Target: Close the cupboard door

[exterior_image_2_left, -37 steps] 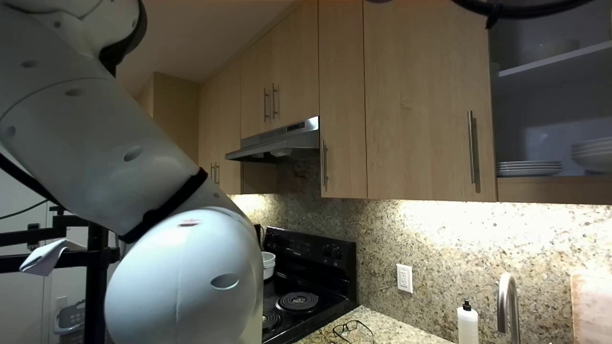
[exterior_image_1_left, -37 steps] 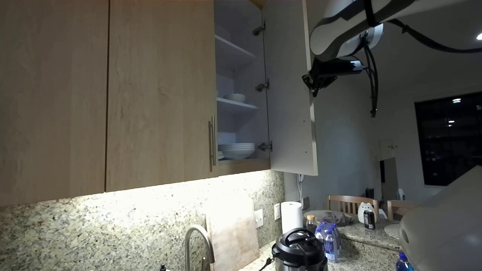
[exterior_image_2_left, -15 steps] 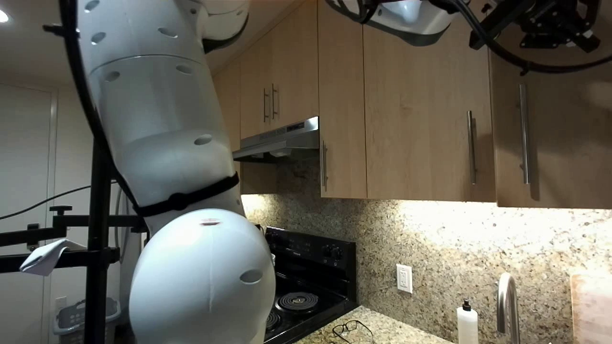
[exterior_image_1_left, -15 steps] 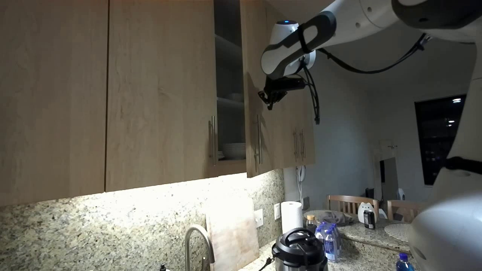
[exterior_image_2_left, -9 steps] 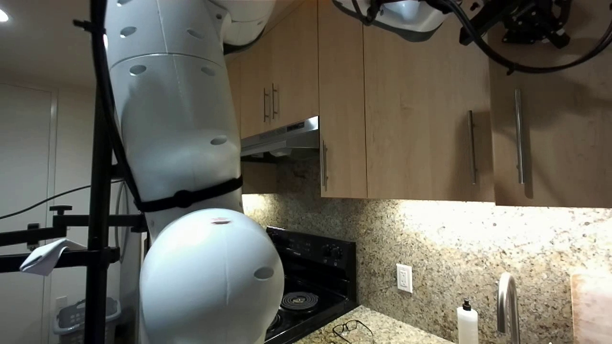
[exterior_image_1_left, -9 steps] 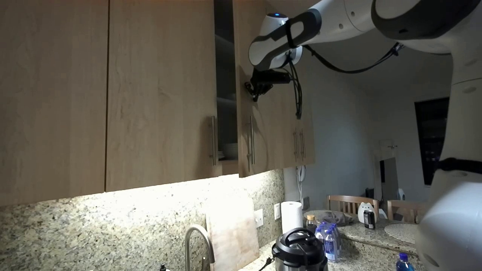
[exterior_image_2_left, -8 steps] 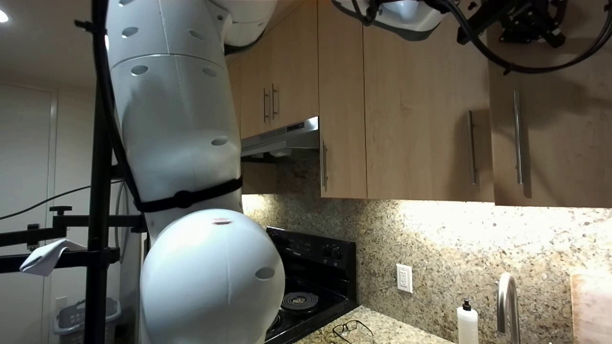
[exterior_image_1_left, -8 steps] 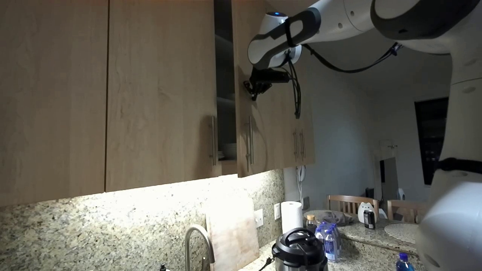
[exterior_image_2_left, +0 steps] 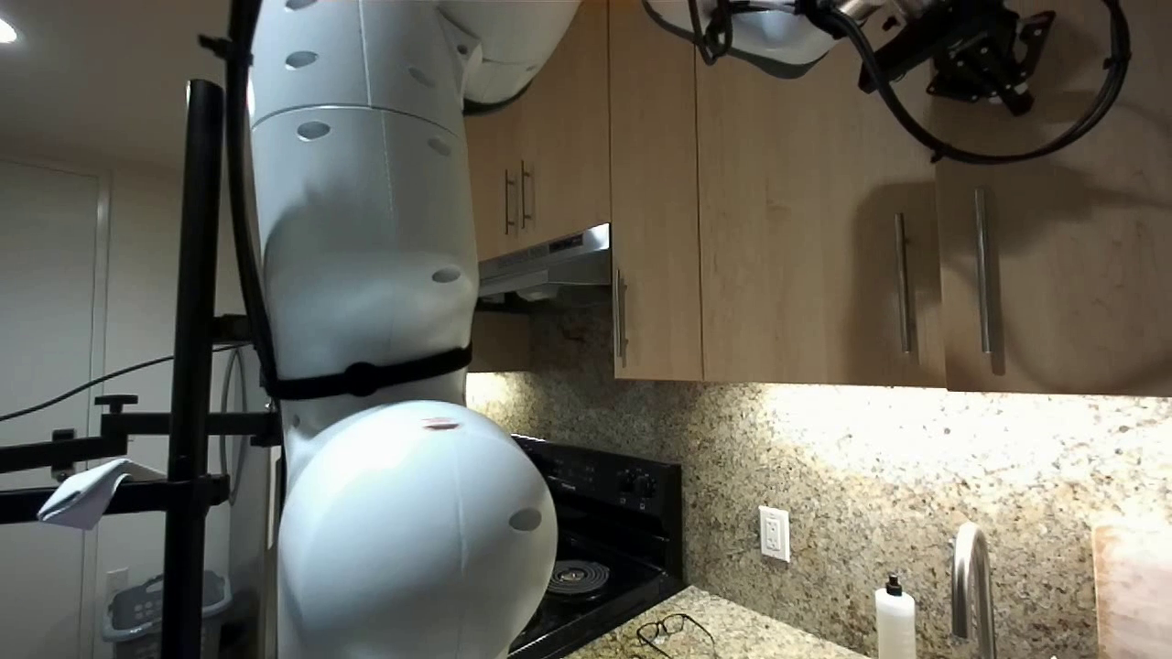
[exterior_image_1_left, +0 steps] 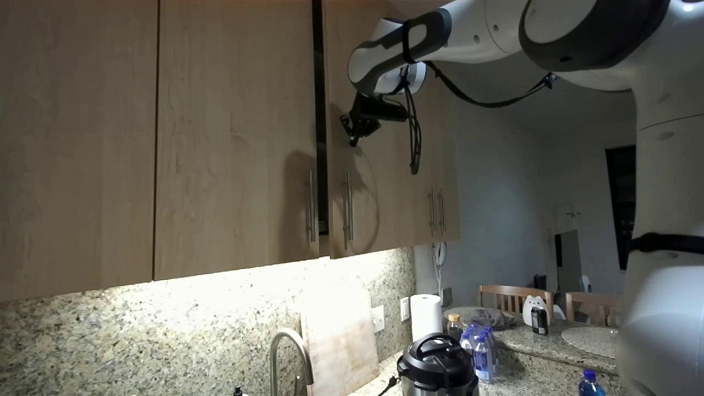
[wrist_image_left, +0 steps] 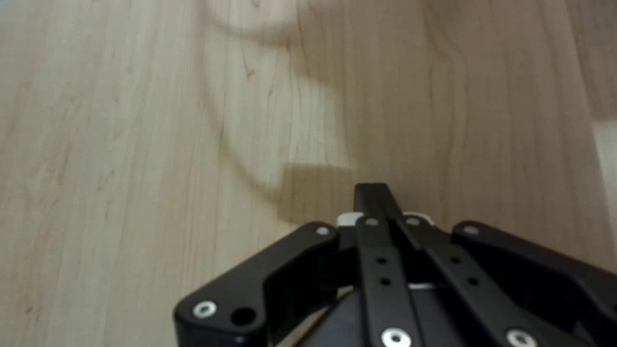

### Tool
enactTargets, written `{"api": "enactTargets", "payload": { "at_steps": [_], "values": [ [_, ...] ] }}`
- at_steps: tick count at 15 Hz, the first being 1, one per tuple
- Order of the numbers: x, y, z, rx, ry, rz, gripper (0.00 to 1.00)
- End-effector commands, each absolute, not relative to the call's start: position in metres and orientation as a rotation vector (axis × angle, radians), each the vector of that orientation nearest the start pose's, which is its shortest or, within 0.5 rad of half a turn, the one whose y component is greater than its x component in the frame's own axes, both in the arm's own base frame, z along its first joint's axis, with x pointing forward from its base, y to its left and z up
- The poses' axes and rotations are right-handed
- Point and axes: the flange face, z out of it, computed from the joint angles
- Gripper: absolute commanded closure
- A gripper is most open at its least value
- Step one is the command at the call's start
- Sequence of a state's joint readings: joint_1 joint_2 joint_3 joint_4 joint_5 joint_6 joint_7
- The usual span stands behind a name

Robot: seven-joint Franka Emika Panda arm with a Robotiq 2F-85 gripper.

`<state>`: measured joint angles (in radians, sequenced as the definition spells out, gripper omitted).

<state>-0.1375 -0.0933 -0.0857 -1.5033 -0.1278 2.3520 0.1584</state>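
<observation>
Above the speckled stone wall (exterior_image_1_left: 192, 330), the tall light-wood cupboard door (exterior_image_1_left: 366, 176) has swung almost closed, just a thin gap left, so the black two-fingered end effector (wrist_image_left: 378, 202) by it, squeezed tight on nothing, probably needs one more push.

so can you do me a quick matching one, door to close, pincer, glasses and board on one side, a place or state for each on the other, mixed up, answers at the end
Things:
1. Door to close
2. Pincer
3. Glasses
4. Board

Places and states:
A. black and shut
B. leaning against the backsplash
C. slightly ajar
D. lying on the counter

Right pairs: 1-C, 2-A, 3-D, 4-B
</observation>
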Motion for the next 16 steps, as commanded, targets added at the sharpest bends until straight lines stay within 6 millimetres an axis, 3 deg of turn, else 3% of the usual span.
{"api": "enactTargets", "payload": {
  "at_steps": [1,3,7,11,16],
  "values": [
    [0.562,-0.118,0.807,-2.888,0.395,-1.440,1.00],
    [0.567,-0.115,0.807,-2.895,0.372,-1.430,1.00],
    [0.548,-0.115,0.805,-2.919,0.300,-1.383,1.00],
    [0.506,-0.116,0.784,-2.974,0.185,-1.140,1.00],
    [0.434,-0.129,0.741,-3.110,0.113,-0.759,1.00]
  ]
}}
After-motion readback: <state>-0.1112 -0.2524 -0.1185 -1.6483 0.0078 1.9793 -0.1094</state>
